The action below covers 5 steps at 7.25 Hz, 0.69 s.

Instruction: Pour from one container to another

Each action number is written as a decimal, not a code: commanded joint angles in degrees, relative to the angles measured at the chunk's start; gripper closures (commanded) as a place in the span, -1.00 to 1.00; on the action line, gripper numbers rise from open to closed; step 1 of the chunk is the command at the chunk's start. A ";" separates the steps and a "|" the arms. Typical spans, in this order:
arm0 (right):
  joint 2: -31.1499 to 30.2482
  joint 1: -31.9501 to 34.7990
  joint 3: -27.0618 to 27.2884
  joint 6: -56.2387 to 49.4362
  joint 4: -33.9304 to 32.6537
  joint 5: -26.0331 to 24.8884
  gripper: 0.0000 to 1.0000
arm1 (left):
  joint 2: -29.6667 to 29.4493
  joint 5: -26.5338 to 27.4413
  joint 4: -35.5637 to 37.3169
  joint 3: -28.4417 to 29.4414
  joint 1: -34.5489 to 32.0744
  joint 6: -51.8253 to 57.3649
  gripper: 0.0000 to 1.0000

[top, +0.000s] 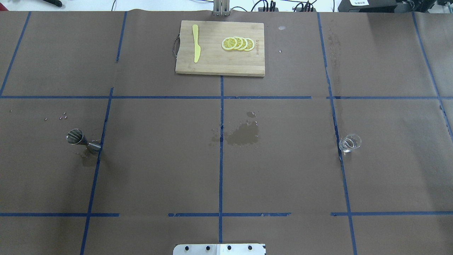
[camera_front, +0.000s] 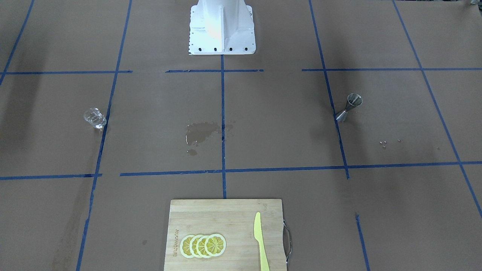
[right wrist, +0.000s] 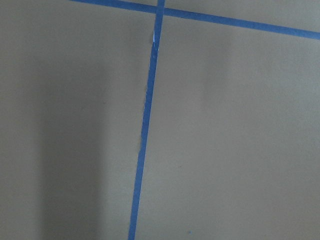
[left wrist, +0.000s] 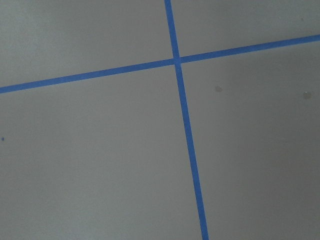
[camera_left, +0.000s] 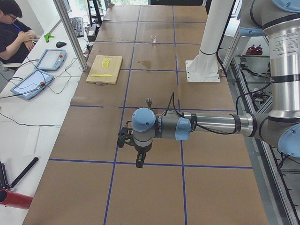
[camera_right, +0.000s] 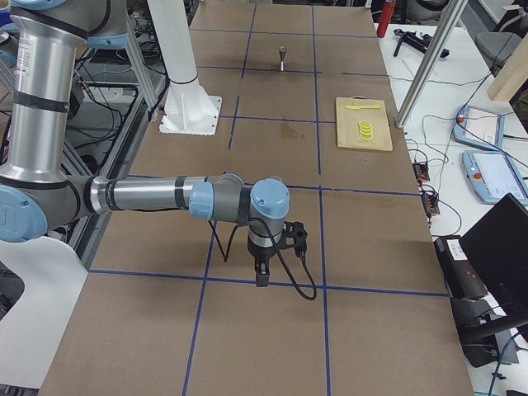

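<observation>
Flanking the wet patch [top: 242, 136], tumbler [top: 349, 143] and jigger [top: 83, 140] stand well apart from my left gripper [camera_left: 139, 161] and right gripper [camera_right: 261, 276]; I cannot tell how open either is.

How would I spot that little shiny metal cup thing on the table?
From the wooden cutting board at the brown table's far edge in the overhead view, come toward the robot and left, past the wet patch. The jigger stands there by a blue tape line. It is shiny, hourglass-shaped steel, unlike the clear glass tumbler on the opposite side.
</observation>
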 commanded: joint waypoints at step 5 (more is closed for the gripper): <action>0.09 -1.14 0.44 0.43 0.52 0.00 -1.00 | -0.18 -0.18 -0.26 -0.39 0.09 0.22 -1.00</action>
